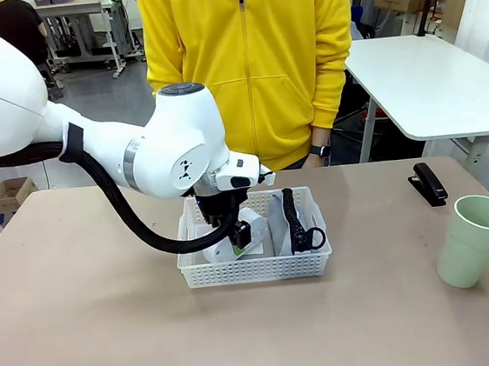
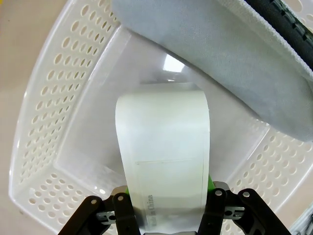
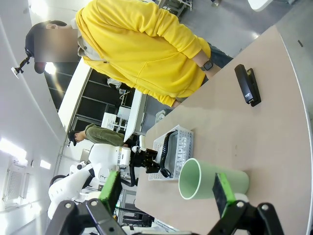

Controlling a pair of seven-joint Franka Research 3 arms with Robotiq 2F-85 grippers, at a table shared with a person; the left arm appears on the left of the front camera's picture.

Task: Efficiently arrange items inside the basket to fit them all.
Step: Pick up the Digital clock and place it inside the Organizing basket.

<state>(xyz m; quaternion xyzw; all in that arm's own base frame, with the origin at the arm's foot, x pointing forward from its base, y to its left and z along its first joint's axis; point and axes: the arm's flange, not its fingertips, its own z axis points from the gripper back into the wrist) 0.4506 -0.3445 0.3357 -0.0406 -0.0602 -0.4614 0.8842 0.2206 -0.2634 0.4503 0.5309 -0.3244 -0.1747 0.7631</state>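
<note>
Box end cut off at the frame edge, basket half packed
My left fingers (image 2: 219, 204) flank the white box (image 2: 161, 142) in the basket (image 2: 51, 103), its long axis running away from them; pinched or freed, I cannot tell. Grey pouch (image 2: 220, 54) is cropped beside it. Right fingers (image 3: 220, 193) are spread; cup (image 1: 474, 239) and stapler (image 1: 429, 183) sit on the table (image 1: 93, 321).

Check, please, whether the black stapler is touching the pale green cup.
Apart. The right wrist view shows the stapler lying well away from the cup, with a broad stretch of bare table between them.
</note>
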